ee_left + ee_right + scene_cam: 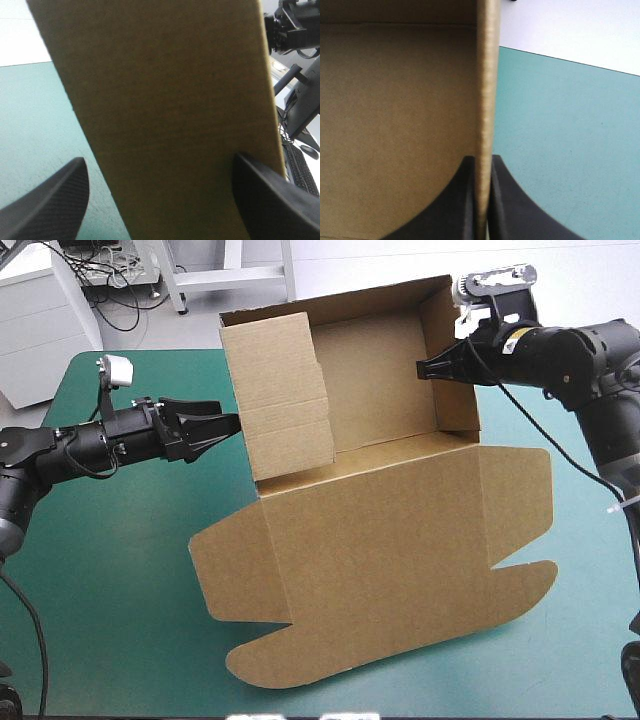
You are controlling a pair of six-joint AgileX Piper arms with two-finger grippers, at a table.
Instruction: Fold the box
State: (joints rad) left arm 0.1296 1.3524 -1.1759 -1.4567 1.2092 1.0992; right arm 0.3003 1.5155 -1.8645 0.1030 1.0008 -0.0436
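While right gripper [422,368] pinches the 3 o'clock wall of the box [380,530], mid table [120,590], my left gripper [234,425] gapes at its 9 o'clock wall, holding nothing; I fear that wall flops outward.

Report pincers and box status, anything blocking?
Right pincer shut on the box, right wall. Left pincer open at the left wall. Walls raised, lid spread flat toward the near edge. Nothing in the way.

Right tool [482,161] pinches box [395,125] wall; teal-green cover [570,150] beside.
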